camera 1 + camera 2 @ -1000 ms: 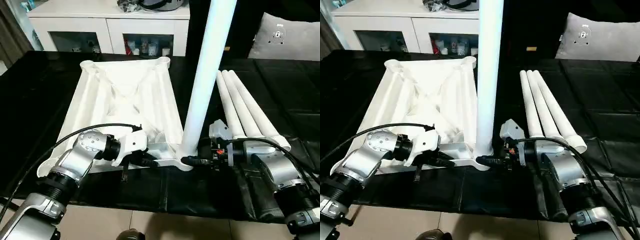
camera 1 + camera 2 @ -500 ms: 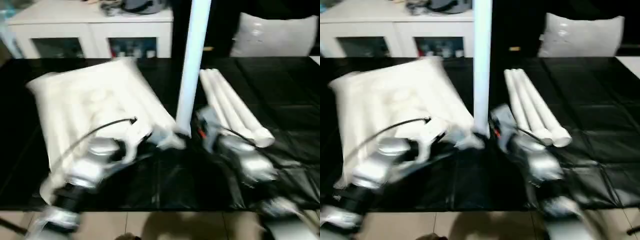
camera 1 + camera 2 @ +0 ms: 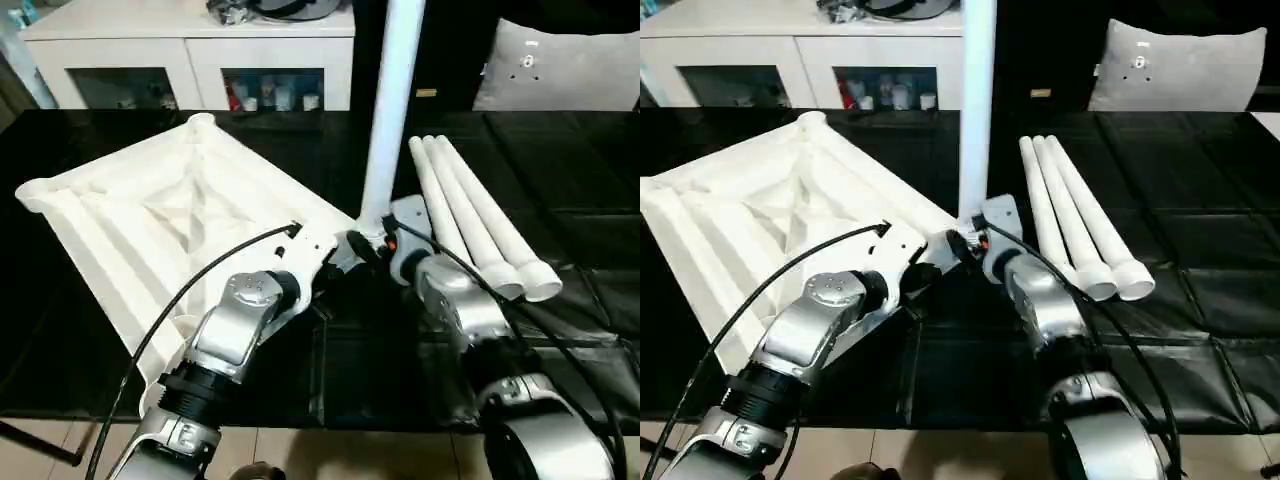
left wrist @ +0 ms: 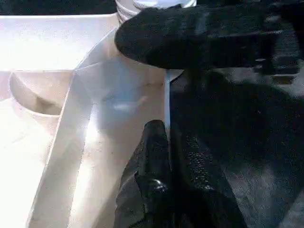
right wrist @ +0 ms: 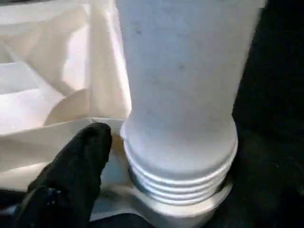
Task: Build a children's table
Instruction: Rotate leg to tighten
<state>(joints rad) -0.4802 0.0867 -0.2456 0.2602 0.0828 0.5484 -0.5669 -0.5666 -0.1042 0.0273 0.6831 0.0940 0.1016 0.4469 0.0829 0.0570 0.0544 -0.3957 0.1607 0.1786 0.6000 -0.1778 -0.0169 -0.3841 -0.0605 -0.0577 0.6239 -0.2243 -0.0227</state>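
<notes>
The table top (image 3: 170, 215) lay ribs-up on the black cover (image 3: 560, 190). At its corner 1 leg (image 3: 392, 100) stood in a socket. The left gripper (image 4: 164, 142) pinched the top's rim there; the right gripper (image 3: 362, 245) was spread around the leg's base. 3 legs (image 3: 475, 215) lay beside.

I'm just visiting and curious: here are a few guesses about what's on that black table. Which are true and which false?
1. One leg stands upright in a corner socket of the tabletop. True.
2. Three spare legs lie side by side on the black cover. True.
3. The tabletop lies smooth side up. False: its ribbed underside faces up.
4. The left tool grips a spare leg. False: it is shut on the tabletop's edge.
5. The spare legs lie left of the upright leg. False: right.
</notes>
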